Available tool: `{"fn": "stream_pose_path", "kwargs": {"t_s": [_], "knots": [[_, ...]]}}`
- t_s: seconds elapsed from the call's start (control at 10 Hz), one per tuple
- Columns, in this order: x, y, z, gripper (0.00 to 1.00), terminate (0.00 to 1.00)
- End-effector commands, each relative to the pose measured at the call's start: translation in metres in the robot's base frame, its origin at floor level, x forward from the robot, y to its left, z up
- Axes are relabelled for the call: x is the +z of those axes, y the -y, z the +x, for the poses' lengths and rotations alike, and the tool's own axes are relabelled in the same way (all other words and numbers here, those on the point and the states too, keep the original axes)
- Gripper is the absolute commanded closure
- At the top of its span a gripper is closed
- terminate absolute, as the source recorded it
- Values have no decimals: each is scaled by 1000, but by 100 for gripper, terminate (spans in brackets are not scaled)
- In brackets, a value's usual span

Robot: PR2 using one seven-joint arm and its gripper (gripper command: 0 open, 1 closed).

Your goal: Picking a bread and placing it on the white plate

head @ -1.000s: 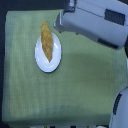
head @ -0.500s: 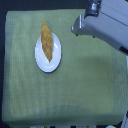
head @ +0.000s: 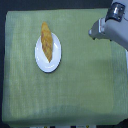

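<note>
Exterior view. The bread lies on the white plate, which sits on a table covered by a green cloth. The placing step appears done; judging by the layout, nothing of the task seems left. The bread's long axis runs from the upper rim of the plate toward its lower middle, tilted slightly to the view's right at the near end; its upper tip overhangs the rim. The robot arm is well apart at upper right. Whether the pincer is apart or together cannot be told.

Matt, woven green cloth; smooth glossy white plate; flaky golden bread; smooth grey arm casing.
</note>
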Motion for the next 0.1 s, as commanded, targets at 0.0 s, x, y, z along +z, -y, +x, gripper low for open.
{"fn": "stream_pose_path", "kwargs": {"t_s": [0.0], "knots": [[-1, 43, 3, 0, 100]]}}
